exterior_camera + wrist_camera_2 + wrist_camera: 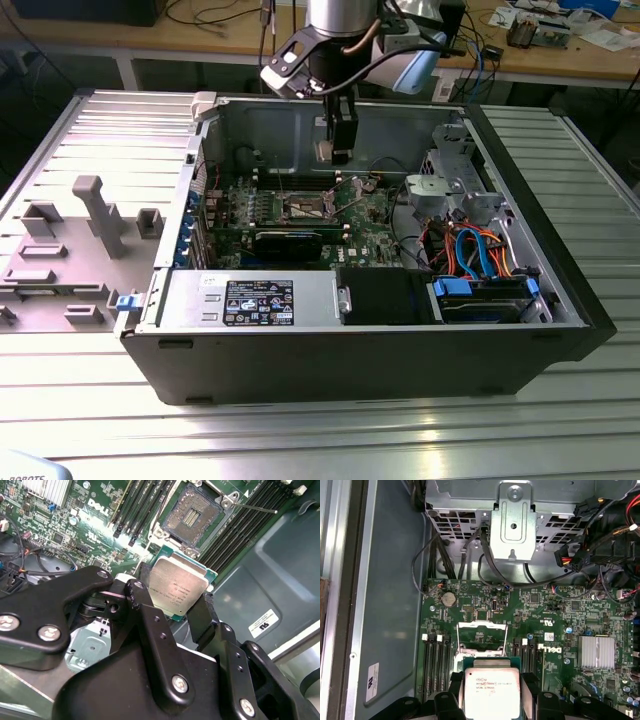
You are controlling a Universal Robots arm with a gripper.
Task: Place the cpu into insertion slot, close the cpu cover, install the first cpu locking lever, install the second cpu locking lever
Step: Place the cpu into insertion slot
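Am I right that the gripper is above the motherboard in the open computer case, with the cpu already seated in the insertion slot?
Not quite. The cpu is not seated: the second wrist view shows it clamped in the gripper, with the insertion slot beyond it bare. The gripper is indeed above the motherboard.
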